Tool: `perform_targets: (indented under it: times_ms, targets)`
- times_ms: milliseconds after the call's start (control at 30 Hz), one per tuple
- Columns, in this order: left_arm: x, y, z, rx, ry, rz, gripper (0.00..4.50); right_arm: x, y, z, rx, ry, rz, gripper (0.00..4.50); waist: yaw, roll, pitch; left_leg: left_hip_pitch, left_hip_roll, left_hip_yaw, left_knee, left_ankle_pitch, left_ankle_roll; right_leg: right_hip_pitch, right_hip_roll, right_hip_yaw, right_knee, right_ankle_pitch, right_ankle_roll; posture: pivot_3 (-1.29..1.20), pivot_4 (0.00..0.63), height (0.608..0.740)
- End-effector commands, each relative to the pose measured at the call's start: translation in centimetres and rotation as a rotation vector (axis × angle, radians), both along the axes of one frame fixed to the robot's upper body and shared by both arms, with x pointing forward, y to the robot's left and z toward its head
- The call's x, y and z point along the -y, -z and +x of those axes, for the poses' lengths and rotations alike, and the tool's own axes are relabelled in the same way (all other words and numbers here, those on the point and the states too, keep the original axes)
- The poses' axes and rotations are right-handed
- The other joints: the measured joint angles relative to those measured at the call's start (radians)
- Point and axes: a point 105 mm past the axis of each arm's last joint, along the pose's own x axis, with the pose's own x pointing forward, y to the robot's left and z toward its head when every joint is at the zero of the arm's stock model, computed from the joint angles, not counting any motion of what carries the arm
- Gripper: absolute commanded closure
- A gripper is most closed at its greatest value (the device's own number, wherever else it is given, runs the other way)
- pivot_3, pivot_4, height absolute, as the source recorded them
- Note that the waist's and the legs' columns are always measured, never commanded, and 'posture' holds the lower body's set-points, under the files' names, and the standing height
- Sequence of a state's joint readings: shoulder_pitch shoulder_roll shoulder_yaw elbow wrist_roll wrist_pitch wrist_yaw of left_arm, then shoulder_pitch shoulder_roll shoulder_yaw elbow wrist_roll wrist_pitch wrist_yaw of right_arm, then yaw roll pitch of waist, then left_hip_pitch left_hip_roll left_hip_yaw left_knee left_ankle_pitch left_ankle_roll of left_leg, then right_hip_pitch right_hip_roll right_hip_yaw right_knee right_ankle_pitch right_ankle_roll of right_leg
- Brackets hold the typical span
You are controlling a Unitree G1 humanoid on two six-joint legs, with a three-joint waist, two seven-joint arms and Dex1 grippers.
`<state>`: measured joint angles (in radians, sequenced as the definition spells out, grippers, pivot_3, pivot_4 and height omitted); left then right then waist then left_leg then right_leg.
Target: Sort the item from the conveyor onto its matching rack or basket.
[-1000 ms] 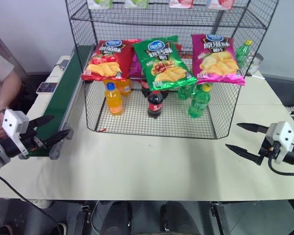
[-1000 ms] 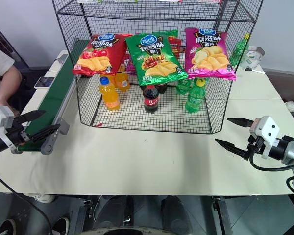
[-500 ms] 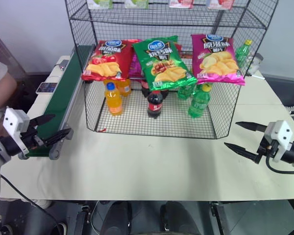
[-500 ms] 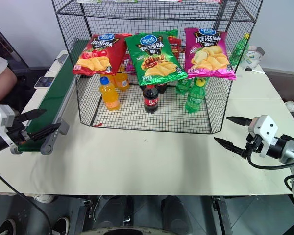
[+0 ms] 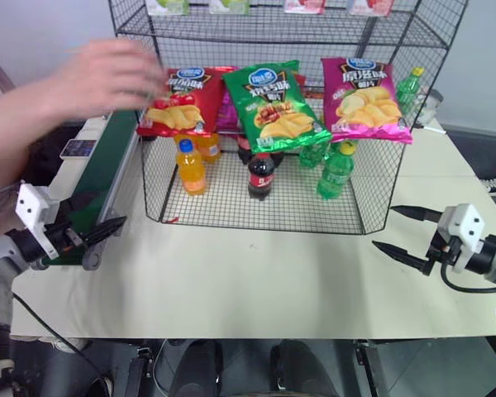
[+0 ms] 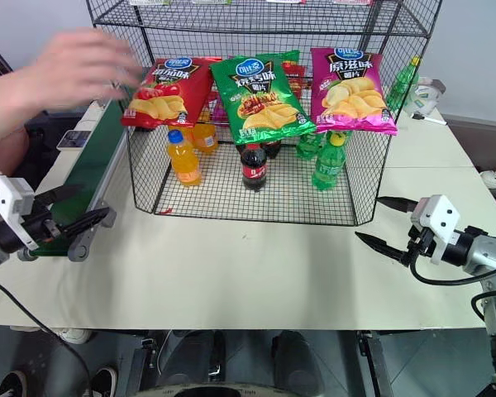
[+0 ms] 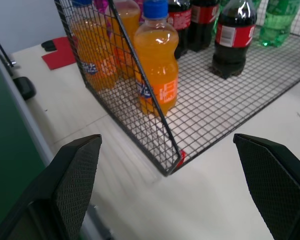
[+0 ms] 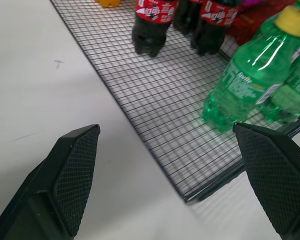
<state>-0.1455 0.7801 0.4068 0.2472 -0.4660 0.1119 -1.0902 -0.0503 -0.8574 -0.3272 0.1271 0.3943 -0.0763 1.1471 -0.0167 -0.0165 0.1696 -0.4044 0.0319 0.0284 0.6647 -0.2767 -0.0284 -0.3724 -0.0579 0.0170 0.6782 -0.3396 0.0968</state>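
A green crisps bag [image 5: 277,106] is seen lying on the middle tier of a black wire rack [image 5: 372,190] on a pale bench [image 5: 248,273], flanked by a red crisps bag [image 5: 178,101] and a magenta crisps bag [image 5: 365,89], with drink bottles [image 5: 263,175] stood on the tier below. A person's hand [image 5: 107,76] is held over the conveyor [image 5: 107,161] beside the rack. The left gripper [image 5: 87,231] is poised at the conveyor's near end and the right gripper [image 5: 403,234] beyond the rack's opposite side, both with jaws spread wide and nothing gripped.
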Motion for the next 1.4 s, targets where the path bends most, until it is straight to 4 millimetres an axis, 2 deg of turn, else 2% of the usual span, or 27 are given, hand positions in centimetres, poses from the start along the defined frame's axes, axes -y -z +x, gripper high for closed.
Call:
perform_targets:
  times_ms: [33, 267, 533, 667, 767, 933, 1100, 1400]
  targets:
    - [0.0, -0.7, 0.3, 0.045, -0.002, 0.007, 0.00, 0.2, -0.6, 0.3, 0.044, 0.001, -0.007, 0.06, 0.001, 0.000, 0.000, 0.000, 0.000, 0.000, 0.000, 0.000, 0.000, 0.000, 0.000, 0.000, 0.000, 0.000, 0.000, 0.00, 0.150, 0.739]
    - [0.0, -1.0, 1.4, 0.070, 0.001, 0.000, 0.00, 0.3, -0.2, 1.0, 0.066, 0.011, -0.008, 0.06, 0.002, 0.000, 0.000, 0.000, 0.000, 0.000, 0.001, 0.000, 0.000, 0.000, 0.000, 0.000, 0.000, 0.000, 0.000, 0.00, 0.150, 0.739]
    - [1.0, -0.2, 1.2, 0.030, 0.099, -0.059, 0.00, 0.0, 0.4, 2.1, 0.089, 0.016, -0.012, 0.06, -0.002, 0.000, 0.000, 0.000, 0.000, 0.000, 0.001, 0.000, 0.000, -0.001, 0.001, 0.000, 0.002, 0.000, 0.000, 0.00, 0.150, 0.739]
    - [1.2, -0.2, 2.0, 0.058, 0.072, -0.086, 0.00, 0.2, 1.3, 2.3, 0.061, 0.030, -0.026, 0.06, 0.001, 0.000, 0.000, 0.000, 0.000, 0.000, 0.002, 0.000, 0.000, -0.001, 0.001, 0.000, 0.002, 0.000, 0.000, 0.00, 0.150, 0.739]
    - [1.8, 0.5, 1.7, 0.047, 0.087, -0.102, 0.00, -0.1, 1.9, 2.1, 0.054, 0.023, -0.024, 0.06, 0.002, 0.000, 0.000, 0.000, 0.000, 0.001, 0.002, 0.000, 0.000, -0.001, 0.001, 0.000, 0.002, 0.000, 0.000, 0.00, 0.150, 0.739]
    - [2.2, 1.4, 1.1, 0.033, 0.100, -0.094, 0.00, -0.4, 1.7, 2.4, 0.070, 0.030, 0.007, 0.06, -0.002, 0.000, 0.000, 0.000, 0.000, 0.001, 0.002, 0.000, 0.000, -0.001, 0.001, 0.000, 0.003, 0.000, 0.000, 0.00, 0.150, 0.739]
    - [1.6, 0.9, 1.6, 0.061, 0.057, -0.095, 0.00, -1.0, 2.0, 2.7, 0.047, 0.027, 0.046, 0.06, 0.000, 0.000, 0.000, 0.000, 0.000, 0.000, 0.002, 0.000, 0.000, -0.001, 0.001, 0.000, 0.003, 0.000, 0.000, 0.00, 0.150, 0.739]
    - [1.7, 1.5, 0.8, 0.017, 0.072, -0.106, 0.00, -0.7, 0.9, 3.0, 0.062, 0.032, 0.077, 0.06, -0.002, 0.000, 0.000, 0.000, 0.001, 0.000, 0.002, 0.000, 0.000, -0.001, 0.001, 0.000, 0.003, 0.000, 0.000, 0.00, 0.150, 0.739]
